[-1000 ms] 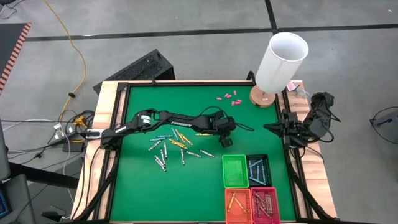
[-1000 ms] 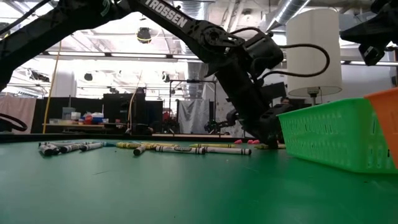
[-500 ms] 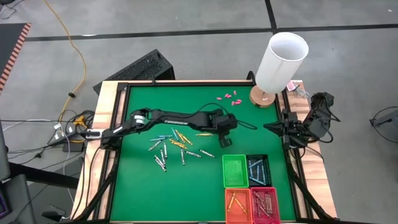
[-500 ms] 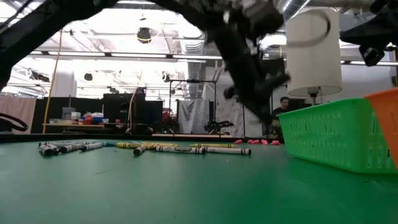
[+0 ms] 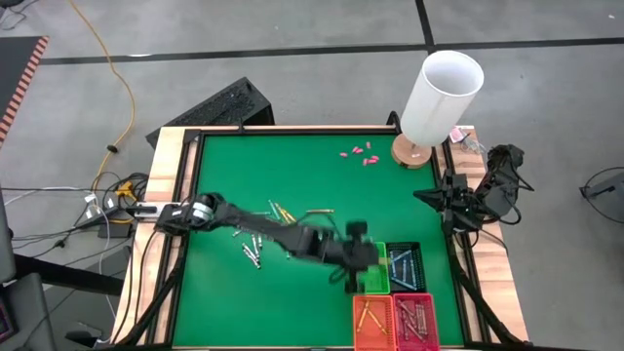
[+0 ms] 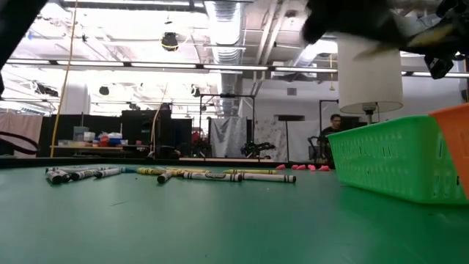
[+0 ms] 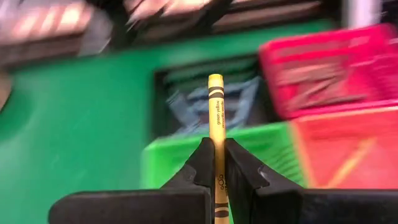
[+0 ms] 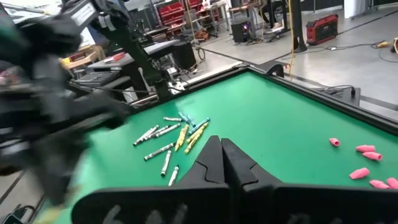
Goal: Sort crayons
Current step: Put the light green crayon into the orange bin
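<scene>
Clamped between the left gripper [image 7: 216, 163]'s dark fingers, a thin yellow wax crayon [image 7: 216, 118] over the green plastic basket [image 5: 369, 276]. Best centred above the orange bin before release. Right gripper [image 8: 222, 163] shut, parked at the table's right edge.

The table [image 5: 234, 302] has a green top and a wooden frame. On it lie loose crayons [image 5: 261, 234] in a scattered group near the middle-left. Small pink pieces [image 5: 357, 153] lie near the far edge, beside a lamp [image 5: 441, 93] on a round wooden base. Four baskets [image 5: 392, 292] stand together at the near right corner: green, black, orange, red.
</scene>
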`<action>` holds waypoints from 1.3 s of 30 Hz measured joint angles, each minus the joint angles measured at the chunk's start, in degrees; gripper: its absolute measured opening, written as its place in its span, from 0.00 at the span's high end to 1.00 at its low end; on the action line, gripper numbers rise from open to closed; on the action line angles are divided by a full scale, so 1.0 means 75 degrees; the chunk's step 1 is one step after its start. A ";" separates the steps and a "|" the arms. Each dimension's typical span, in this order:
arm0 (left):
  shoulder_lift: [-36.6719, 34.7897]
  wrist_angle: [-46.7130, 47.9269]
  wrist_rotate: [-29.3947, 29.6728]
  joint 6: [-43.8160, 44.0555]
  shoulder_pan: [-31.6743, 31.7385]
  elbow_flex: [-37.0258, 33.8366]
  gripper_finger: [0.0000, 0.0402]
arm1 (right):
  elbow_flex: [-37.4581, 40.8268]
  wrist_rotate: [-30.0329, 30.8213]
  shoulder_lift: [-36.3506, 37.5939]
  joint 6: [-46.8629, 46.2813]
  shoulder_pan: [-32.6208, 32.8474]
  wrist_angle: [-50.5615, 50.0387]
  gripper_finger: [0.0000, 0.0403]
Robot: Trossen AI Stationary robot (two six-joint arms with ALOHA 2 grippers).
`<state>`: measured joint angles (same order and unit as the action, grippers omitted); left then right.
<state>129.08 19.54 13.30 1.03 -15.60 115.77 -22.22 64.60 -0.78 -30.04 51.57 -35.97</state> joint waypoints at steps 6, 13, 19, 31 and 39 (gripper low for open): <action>0.0058 -0.1372 -0.0802 -0.1132 -0.0788 -0.0001 0.99 | 0.0000 0.0000 -0.0002 -0.0017 0.0000 -0.0004 1.00; 0.0214 -0.2538 -0.1466 -0.1816 -0.1121 0.0018 0.99 | 0.0000 -0.0006 0.0000 -0.0461 0.0003 -0.0033 1.00; 0.0931 -0.3140 -0.1938 -0.1435 -0.1049 -0.0013 0.99 | 0.0000 -0.0020 -0.0003 -0.0620 0.0003 -0.0070 1.00; 0.1188 -0.2459 -0.2549 -0.0711 -0.0824 -0.0007 0.91 | 0.0000 -0.0106 0.0003 -0.0833 0.0003 -0.0466 1.00; 0.1185 -0.2251 -0.2588 -0.0368 -0.0799 -0.0007 0.67 | 0.0000 -0.0120 0.0003 -0.1427 0.0003 -0.0956 1.00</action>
<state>137.97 2.66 -6.11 -1.73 -21.60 115.72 -22.22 63.70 -0.75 -40.74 51.59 -43.14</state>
